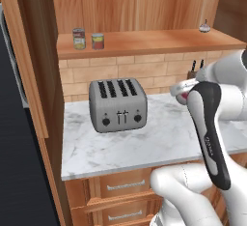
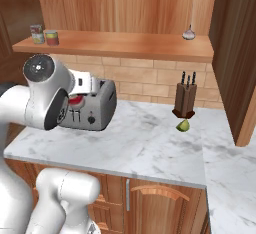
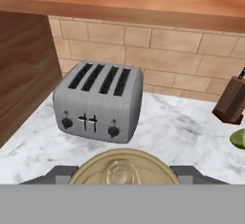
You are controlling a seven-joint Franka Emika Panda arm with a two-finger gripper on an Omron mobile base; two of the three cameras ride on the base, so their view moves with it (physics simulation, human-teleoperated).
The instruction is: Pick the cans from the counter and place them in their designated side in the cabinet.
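Gripper clamped on red can, held above counter right of toaster. Risks: can clipping cabinet shelf edge during lift; bumping shelved red-topped can.

From the gripper, closed on a can, the toaster stands straight ahead, blocking the low path. To its right the counter lies bare up to the knife block. Above, the shelf board is free rightwards of two cans; a garlic bulb sits far right.
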